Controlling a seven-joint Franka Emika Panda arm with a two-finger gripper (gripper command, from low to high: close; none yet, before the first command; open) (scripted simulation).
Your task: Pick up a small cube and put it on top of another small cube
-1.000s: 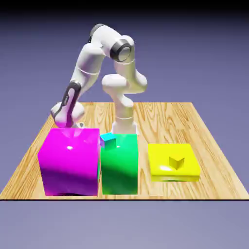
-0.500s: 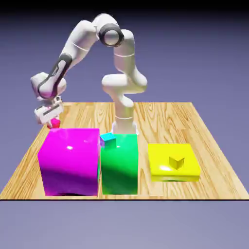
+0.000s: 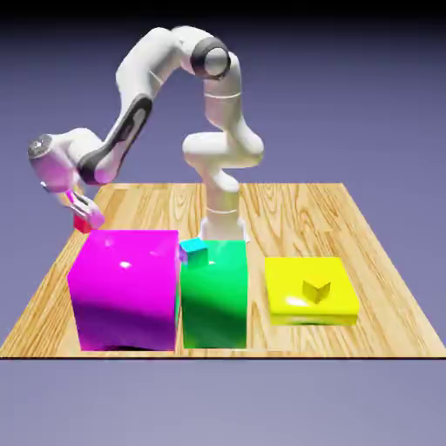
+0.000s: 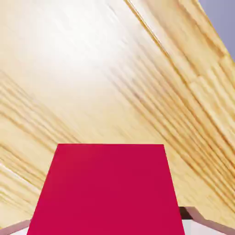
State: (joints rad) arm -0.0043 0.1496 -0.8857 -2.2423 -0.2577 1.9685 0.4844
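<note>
The tiny red cube (image 3: 83, 223) hangs in the air above the table, behind the magenta block's far left corner, with my gripper (image 3: 84, 215) shut on it. In the hand view the red cube (image 4: 106, 188) fills the lower half and hides most of both fingers (image 4: 199, 219), with wood grain beyond it. The tiny yellow cube (image 3: 316, 291) rests on the flat yellow slab (image 3: 287, 277) at the exterior view's right, far from my gripper.
A big magenta block (image 3: 126, 287) stands at the front left. Beside it is a green block (image 3: 214, 292) with a tiny cyan cube (image 3: 193, 249) on its top. The wooden table (image 3: 287, 213) lies under them all, and the arm's base stands at its far middle.
The arm has risen from behind the magenta block and swung toward the exterior view's left, lifting the red cube clear of the table. The jaws have stayed shut.
</note>
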